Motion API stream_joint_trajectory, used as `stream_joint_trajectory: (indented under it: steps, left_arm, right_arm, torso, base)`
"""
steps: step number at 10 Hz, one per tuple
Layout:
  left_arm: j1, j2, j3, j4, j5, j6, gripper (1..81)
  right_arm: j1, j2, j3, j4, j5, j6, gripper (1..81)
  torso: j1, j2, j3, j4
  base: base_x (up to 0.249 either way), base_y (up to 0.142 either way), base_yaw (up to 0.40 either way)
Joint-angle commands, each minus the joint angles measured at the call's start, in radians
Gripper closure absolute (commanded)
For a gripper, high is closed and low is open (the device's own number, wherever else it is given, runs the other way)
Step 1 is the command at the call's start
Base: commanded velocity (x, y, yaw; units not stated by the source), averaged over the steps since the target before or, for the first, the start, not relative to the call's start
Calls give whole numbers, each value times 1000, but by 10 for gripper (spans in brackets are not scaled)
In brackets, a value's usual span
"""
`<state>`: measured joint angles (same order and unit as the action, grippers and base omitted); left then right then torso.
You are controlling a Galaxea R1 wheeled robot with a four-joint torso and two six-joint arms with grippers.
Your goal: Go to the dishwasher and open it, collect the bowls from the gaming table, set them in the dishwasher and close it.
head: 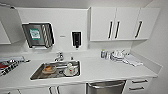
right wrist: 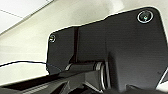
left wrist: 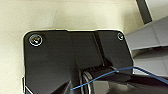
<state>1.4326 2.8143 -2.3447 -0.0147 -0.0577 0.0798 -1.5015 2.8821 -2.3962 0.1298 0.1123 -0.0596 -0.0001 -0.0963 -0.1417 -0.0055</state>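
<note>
The dishwasher [head: 106, 87] sits closed under the white countertop [head: 100, 71], just right of the steel sink [head: 56, 70], which holds dishes. White wall cabinets [head: 115, 23] hang above it. Whether either gripper is released or clenched cannot be told.

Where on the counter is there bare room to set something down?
Bare patch: the counter between the sink and the dishes near the right wall, above the dishwasher. Another strip runs in front of the sink. Crowded: the sink basin, the far-right corner, and the left edge by the rack.
</note>
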Motion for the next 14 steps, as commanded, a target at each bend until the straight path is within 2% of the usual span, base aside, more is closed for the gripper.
stream_joint_trajectory:
  steps: [1, 3, 4, 5, 8, 9, 10, 11, 12, 14]
  left_arm:
    - [-42, -136, 199, 9, 19, 11, 10]
    - [-40, -232, 324, 6, 15, 8, 10]
    - [-42, -258, 346, 5, 10, 8, 10]
    - [-40, -271, 347, 2, 10, 8, 10]
    - [-16, -311, 355, 7, -30, 9, 10]
    - [1, -347, 383, 9, -70, 11, 10]
    - [27, -392, 416, 18, -168, 20, 10]
    - [62, -422, 423, 97, -320, 20, 10]
    - [72, -447, 424, 137, -401, 12, 10]
    - [93, -521, 458, 147, -438, 6, 10]
  right_arm:
    - [46, -87, 148, 7, -51, 3, 10]
    - [45, -197, 299, 11, -51, 7, 10]
    - [45, -249, 362, 13, -49, 23, 10]
    - [48, -290, 408, 13, -49, 35, 10]
    - [52, -404, 508, 25, -45, 55, 10]
    - [54, -436, 520, 31, -37, 75, 10]
    - [60, -456, 526, 42, -37, 84, 10]
    - [68, -465, 534, 45, -37, 86, 10]
    - [75, -472, 545, 47, -39, 87, 10]
    - [92, -505, 580, 47, -42, 109, 10]
  torso:
    - [0, 0, 0, 0]
    - [0, 0, 0, 0]
    - [0, 0, 0, 0]
    - [64, -100, 0, 0]
    - [91, -144, 0, 0]
    - [112, -177, 0, 0]
    - [133, -210, 0, 0]
    - [155, -246, 0, 0]
    - [176, -279, 0, 0]
    - [220, -350, 0, 0]
  base:
    - [0, 0, 0]
    - [0, 0, 0]
    - [0, 0, 0]
    - [0, 0, 0]
    - [0, 0, 0]
    - [0, 0, 0]
    - [0, 0, 0]
    - [0, 0, 0]
    - [0, 0, 0]
    - [0, 0, 0]
